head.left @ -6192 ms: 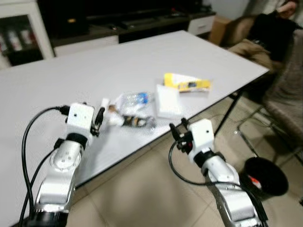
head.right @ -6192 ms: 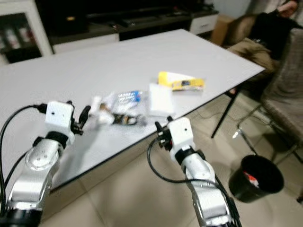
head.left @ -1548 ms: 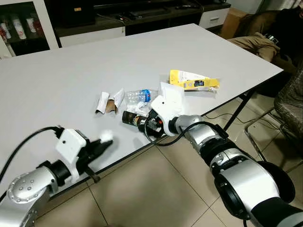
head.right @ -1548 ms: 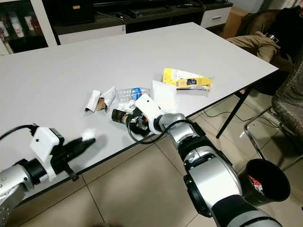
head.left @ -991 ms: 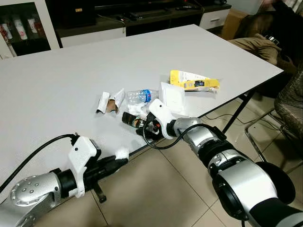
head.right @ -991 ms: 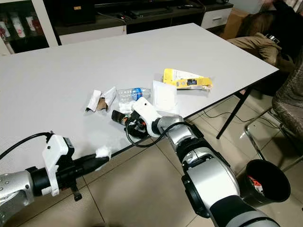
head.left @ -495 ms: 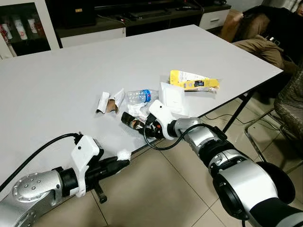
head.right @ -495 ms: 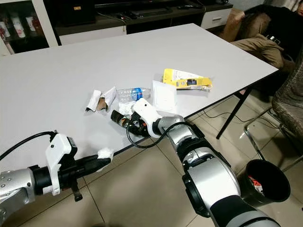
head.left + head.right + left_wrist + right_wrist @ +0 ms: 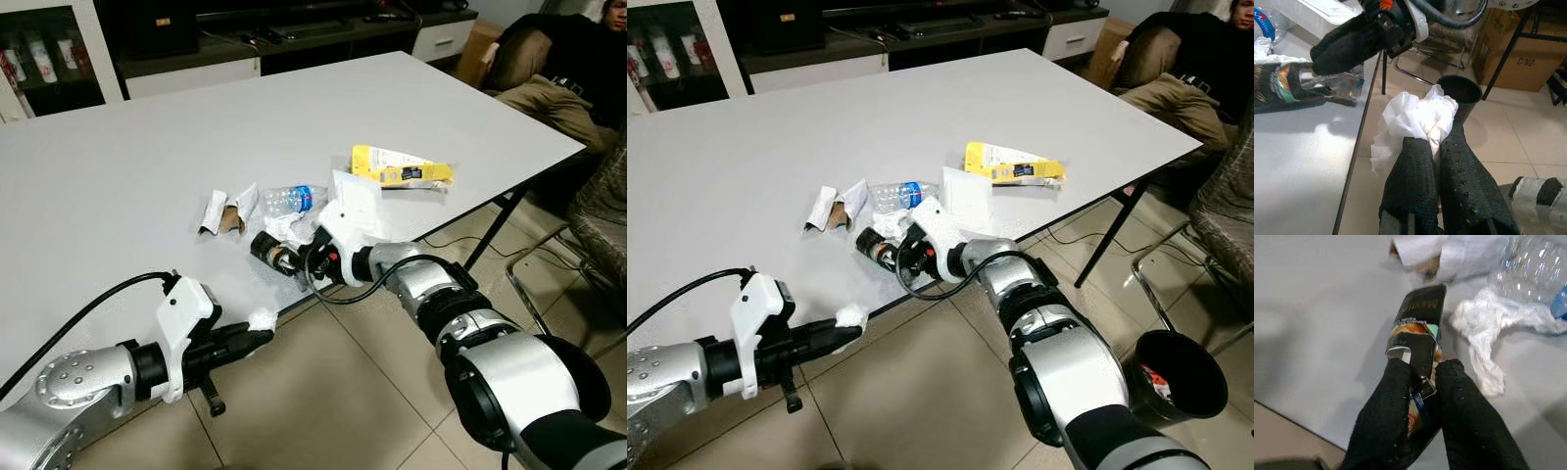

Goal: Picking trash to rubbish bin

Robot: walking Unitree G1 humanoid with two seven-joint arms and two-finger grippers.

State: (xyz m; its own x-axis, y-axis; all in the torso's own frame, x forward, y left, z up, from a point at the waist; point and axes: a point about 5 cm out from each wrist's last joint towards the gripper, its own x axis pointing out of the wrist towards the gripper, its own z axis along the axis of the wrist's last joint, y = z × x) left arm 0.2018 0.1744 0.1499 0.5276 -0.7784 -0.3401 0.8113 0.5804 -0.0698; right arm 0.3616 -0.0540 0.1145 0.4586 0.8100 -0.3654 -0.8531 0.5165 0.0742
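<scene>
Left gripper (image 9: pixel 1435 142) clamped on white tissue (image 9: pixel 1413 120), just off table (image 9: pixel 118 157) edge. Right gripper (image 9: pixel 1422 377) pinches dark wrapper (image 9: pixel 1418 325) lying on table near bottle (image 9: pixel 289 199). Left wrist view reveals black bin (image 9: pixel 1459 90) on floor beyond tissue.

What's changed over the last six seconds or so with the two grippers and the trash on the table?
The left gripper took a white tissue wad and carried it off the table edge. The right gripper reached in and closed on the dark wrapper. The bottle, yellow packet and bin stayed put.
</scene>
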